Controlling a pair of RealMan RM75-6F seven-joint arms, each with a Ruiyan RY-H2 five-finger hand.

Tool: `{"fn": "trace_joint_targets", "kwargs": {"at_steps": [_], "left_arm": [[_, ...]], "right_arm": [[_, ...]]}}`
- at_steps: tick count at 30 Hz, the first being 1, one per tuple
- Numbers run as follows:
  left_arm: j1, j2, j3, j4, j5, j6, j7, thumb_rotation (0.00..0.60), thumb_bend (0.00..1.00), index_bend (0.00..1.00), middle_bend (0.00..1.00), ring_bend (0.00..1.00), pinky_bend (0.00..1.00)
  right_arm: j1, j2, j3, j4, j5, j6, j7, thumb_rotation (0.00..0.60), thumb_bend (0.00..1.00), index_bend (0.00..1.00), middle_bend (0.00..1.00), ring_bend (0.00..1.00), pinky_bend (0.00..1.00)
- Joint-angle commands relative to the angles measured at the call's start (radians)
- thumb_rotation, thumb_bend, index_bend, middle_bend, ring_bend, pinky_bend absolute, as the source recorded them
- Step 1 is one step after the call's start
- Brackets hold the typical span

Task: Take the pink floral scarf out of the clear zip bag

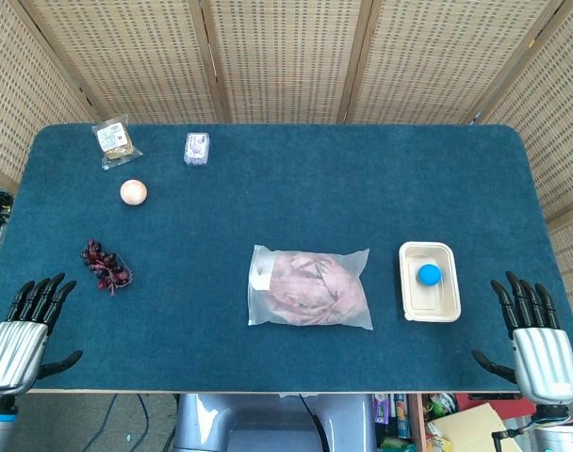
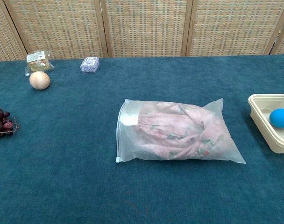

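Note:
The clear zip bag (image 1: 310, 287) lies flat in the middle of the blue table, its zip end toward the left. Inside it the pink floral scarf (image 1: 315, 285) is bunched up. The chest view shows the same bag (image 2: 128, 140) and scarf (image 2: 179, 130) close up, with neither hand in it. My left hand (image 1: 24, 330) rests at the front left table corner, fingers spread, holding nothing. My right hand (image 1: 533, 334) sits at the front right corner, likewise spread and empty. Both are far from the bag.
A cream tray (image 1: 430, 301) with a blue ball (image 1: 429, 274) stands right of the bag. Dark grapes (image 1: 106, 266) lie at the left. A peach-coloured ball (image 1: 133, 192), a snack packet (image 1: 114, 139) and a small purple pack (image 1: 197, 148) sit at the back left. Wicker screens (image 1: 286, 56) stand behind.

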Motion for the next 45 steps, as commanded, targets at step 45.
{"fn": "trace_joint_targets", "kwargs": {"at_steps": [45], "left_arm": [[-0.052, -0.035, -0.057, 0.008, -0.155, -0.084, 0.055, 0.6, 0.13, 0.0, 0.0, 0.0, 0.0]], "right_arm": [[0.673, -0.376, 0.17, 0.114, 0.709, -0.694, -0.276, 0.6, 0.0, 0.0, 0.0, 0.0, 0.0]]}}
